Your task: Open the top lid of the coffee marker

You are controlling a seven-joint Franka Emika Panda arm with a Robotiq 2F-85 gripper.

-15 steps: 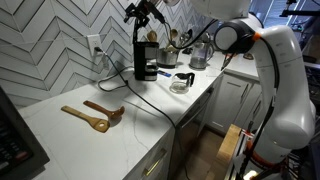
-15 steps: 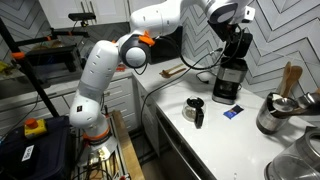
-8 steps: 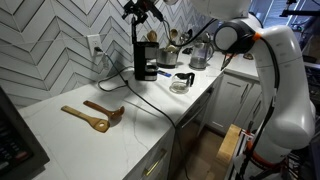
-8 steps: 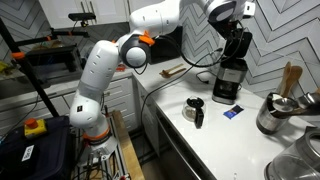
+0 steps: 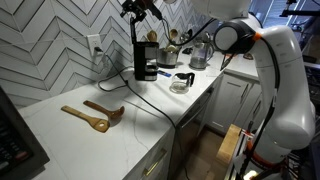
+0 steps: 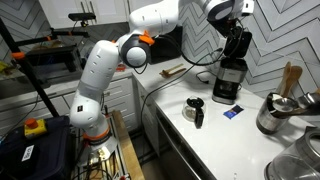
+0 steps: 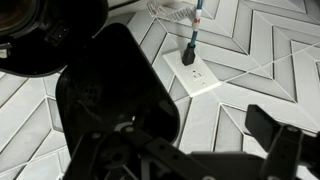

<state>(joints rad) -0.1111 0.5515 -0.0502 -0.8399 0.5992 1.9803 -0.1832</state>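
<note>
The black coffee maker (image 5: 146, 60) stands against the tiled wall at the back of the white counter, and it also shows in an exterior view (image 6: 230, 78). Its top lid (image 6: 238, 42) stands raised. In the wrist view the lid (image 7: 110, 90) fills the left as a dark rounded shape. My gripper (image 5: 141, 9) hovers right over the machine's top, also visible in an exterior view (image 6: 238, 12). In the wrist view my gripper (image 7: 215, 150) has its right finger apart from the lid with wall showing between. The left finger is hidden in the dark mass.
A glass carafe (image 5: 181, 82) sits on the counter in front of the machine. Wooden spoons (image 5: 95, 115) lie toward the counter's near end. A utensil holder (image 5: 175, 45) and a glass kettle (image 5: 198, 55) stand beyond. A wall outlet (image 7: 195, 72) holds a plug.
My gripper has risen slightly above the coffee maker. Nothing else has moved.
</note>
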